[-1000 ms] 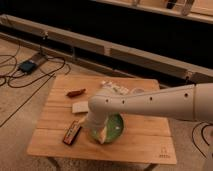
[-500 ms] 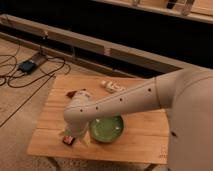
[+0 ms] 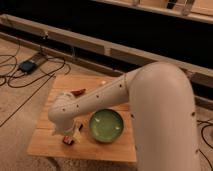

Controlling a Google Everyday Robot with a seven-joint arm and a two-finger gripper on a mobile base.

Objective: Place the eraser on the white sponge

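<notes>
arm (image 3: pixel 125 95) is stretching across the table (image 3: pixel 45 144), covering its middle | green bowl (image 3: pixel 106 125) is sitting just right of the wrist | gripper (image 3: pixel 68 134) is hanging low at front-left, tucked under the wrist, opening: cannot tell | eraser (image 3: pixel 68 141) is peeking out beneath it, contact unclear | sponge (image 3: pixel 79 128) is lying between wrist and bowl

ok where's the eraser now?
Camera view: the eraser is near the front-left of the table, left of the green bowl, right at the gripper.
</notes>
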